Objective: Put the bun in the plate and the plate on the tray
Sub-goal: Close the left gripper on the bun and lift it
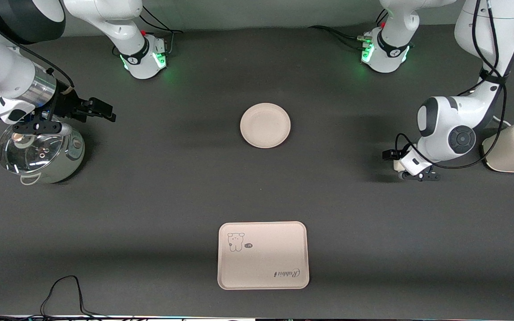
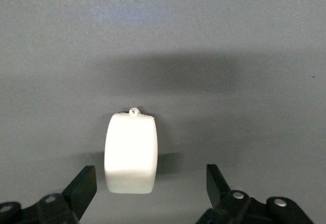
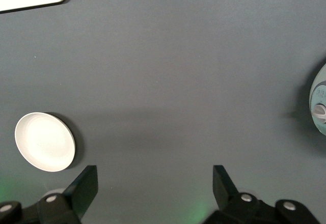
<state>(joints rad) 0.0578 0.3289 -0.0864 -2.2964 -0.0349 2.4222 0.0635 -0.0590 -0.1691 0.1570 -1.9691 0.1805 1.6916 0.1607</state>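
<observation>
The right gripper (image 1: 98,109) hangs with its fingers (image 3: 84,186) spread apart and nothing between them, high up and off to the side of the glass-lidded pale pot (image 1: 40,154) at the right arm's end of the dark surface (image 1: 159,187). The plate (image 1: 265,125) lies bare on the middle of the surface, well apart from both grippers. The tray (image 1: 263,255) lies nearer the front camera than the plate, also bare, with its bear drawing and cursive lettering showing. The left gripper (image 1: 411,174) is down at the surface toward the left arm's end, beside the cream toaster (image 1: 513,147). Its fingers (image 2: 84,186) are released and stand one to either side of the bun (image 2: 130,152) without touching it. The bun rests on the surface between those fingers, well apart from the plate and the tray.
</observation>
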